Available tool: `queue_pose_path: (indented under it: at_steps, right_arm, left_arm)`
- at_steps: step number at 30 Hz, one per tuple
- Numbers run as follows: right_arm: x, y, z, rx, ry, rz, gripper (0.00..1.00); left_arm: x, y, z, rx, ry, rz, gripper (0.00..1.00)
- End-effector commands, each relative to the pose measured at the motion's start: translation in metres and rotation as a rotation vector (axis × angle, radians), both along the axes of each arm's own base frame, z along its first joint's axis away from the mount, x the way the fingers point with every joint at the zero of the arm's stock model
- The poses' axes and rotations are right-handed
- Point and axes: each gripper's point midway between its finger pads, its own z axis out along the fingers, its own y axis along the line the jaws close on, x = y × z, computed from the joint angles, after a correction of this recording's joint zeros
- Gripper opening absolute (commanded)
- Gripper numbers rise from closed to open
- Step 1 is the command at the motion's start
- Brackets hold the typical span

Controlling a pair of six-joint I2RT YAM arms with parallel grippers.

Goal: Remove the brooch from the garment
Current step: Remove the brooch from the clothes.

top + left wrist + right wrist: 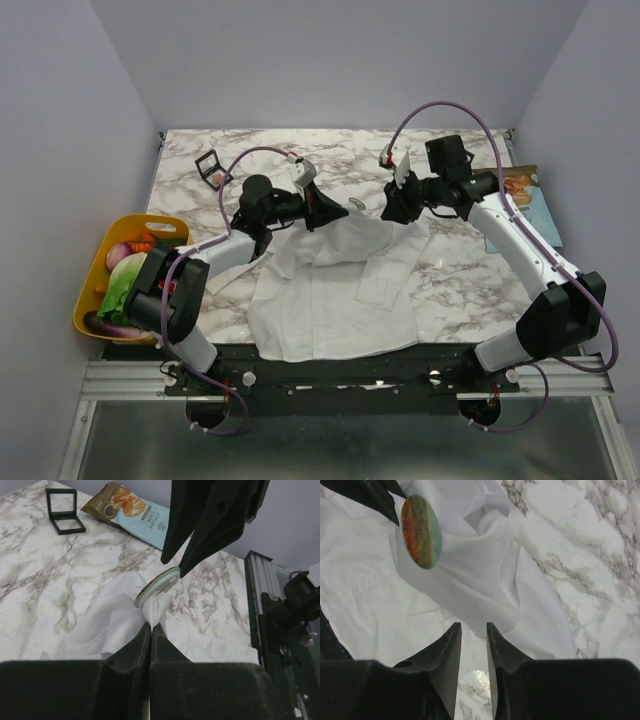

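Observation:
The garment [330,290] is a white shirt spread over the near half of the table. My left gripper [340,213] is shut on a pinched fold of it [151,625] and holds that fold up. The brooch [421,531], a small round green and orange-red pin, sits on the raised fabric just beyond the left fingers [367,492]. It shows edge-on in the left wrist view [159,586]. My right gripper [472,626] is open with a narrow gap and holds nothing. Its fingertips [182,572] hang a short way from the brooch's edge.
A yellow basket [100,262] of vegetables hangs off the table's left edge. A black makeup palette [65,511] stands open at the far left. A snack packet [132,510] lies at the far right on the marble table [450,270].

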Motion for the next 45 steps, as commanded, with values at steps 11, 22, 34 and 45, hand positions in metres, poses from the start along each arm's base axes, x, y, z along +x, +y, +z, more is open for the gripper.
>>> queue_pose_path:
  at_steps: [11, 22, 34, 45]
  right_arm:
    - [-0.01, 0.038, 0.053, 0.306, -0.323, 0.18, 0.4]
    - [-0.011, 0.029, 0.064, 0.317, -0.433, 0.132, 0.47]
    - [0.0, 0.041, 0.047, 0.31, -0.414, 0.096, 0.49]
    - [0.012, 0.045, 0.038, 0.288, -0.406, 0.041, 0.46]
  left_arm:
    - [-0.016, -0.004, 0.028, -0.178, 0.058, -0.124, 0.06]
    - [0.004, -0.007, 0.012, -0.142, 0.118, -0.052, 0.06]
    - [-0.001, -0.009, 0.017, -0.183, 0.139, -0.082, 0.07]
    - [-0.004, -0.008, 0.02, -0.197, 0.138, -0.095, 0.07]
